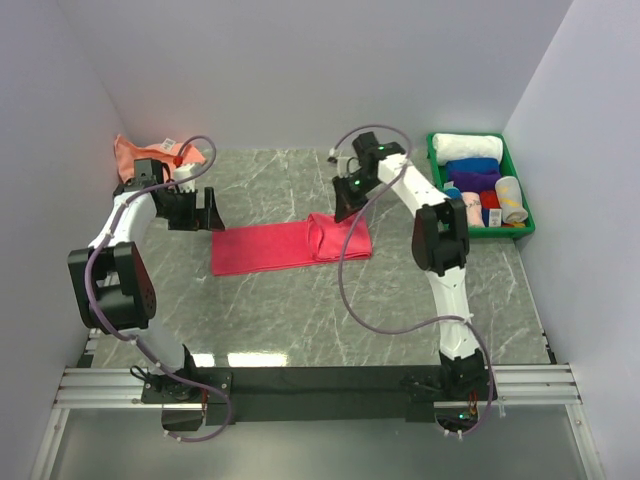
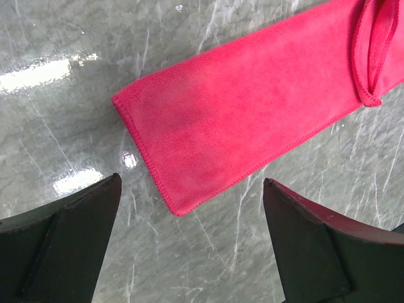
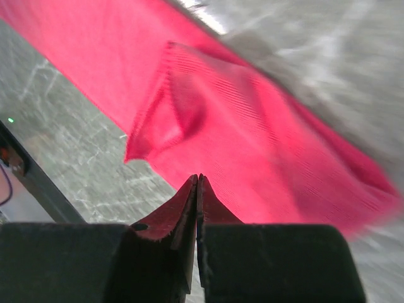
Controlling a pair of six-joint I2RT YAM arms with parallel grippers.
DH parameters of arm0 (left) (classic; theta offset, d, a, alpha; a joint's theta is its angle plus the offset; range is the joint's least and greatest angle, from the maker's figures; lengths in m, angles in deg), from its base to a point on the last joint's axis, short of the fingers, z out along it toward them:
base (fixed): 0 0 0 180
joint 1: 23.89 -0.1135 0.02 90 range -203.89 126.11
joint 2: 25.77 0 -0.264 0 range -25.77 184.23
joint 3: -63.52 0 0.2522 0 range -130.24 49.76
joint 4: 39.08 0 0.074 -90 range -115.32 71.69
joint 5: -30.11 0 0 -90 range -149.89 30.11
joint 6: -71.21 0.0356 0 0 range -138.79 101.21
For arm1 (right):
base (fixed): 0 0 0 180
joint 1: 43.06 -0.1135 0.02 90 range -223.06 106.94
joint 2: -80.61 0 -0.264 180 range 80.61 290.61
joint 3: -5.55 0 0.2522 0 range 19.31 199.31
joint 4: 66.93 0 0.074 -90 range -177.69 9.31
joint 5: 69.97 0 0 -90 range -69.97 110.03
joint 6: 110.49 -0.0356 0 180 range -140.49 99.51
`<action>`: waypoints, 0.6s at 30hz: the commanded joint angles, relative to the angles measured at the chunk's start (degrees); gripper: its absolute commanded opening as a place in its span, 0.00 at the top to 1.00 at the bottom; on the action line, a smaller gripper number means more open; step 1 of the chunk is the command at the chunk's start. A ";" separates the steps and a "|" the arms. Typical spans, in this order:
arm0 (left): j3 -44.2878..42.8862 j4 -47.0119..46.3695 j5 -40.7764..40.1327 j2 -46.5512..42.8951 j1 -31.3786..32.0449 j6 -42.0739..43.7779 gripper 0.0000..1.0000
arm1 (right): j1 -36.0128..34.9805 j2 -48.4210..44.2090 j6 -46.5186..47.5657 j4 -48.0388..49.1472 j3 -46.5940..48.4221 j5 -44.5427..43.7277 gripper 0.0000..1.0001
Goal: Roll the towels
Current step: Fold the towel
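Note:
A red towel [image 1: 285, 247] lies flat on the grey marble table, folded into a long strip. Its right end is folded over into a loose loop [image 1: 340, 238]. My left gripper [image 1: 212, 215] is open and empty, just off the strip's left end. In the left wrist view the towel [image 2: 252, 113] has its near corner between my open fingers [image 2: 191, 181]. My right gripper [image 1: 345, 208] hovers at the folded right end. In the right wrist view its jaws [image 3: 198, 178] are pressed together, with nothing visible between them, over the red cloth [image 3: 265, 145].
A green bin [image 1: 525, 205] at the back right holds several rolled towels, among them a white one [image 1: 467, 145] and a blue one [image 1: 472, 166]. An orange towel [image 1: 150, 152] lies crumpled at the back left by the wall. White walls close in three sides.

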State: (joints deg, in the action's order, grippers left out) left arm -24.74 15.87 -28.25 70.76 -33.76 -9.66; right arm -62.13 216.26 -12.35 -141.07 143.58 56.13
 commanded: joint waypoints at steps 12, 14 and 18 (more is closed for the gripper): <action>1.46 0.03 -2.54 -2.66 3.98 -0.16 0.02 | -11.07 9.89 -4.19 4.40 5.02 1.41 0.92; 1.99 -0.06 -3.16 -3.28 4.94 -0.16 0.01 | -11.60 8.67 -3.58 4.48 4.59 4.49 0.91; 3.91 -1.11 -5.17 -2.67 7.31 -3.57 0.02 | -10.82 1.56 -1.99 4.83 0.37 11.53 0.81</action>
State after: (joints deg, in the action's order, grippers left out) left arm -22.16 15.92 -31.14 70.19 -28.01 -10.30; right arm -72.73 224.55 -15.67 -137.22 145.22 61.29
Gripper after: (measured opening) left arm 0.983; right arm 0.174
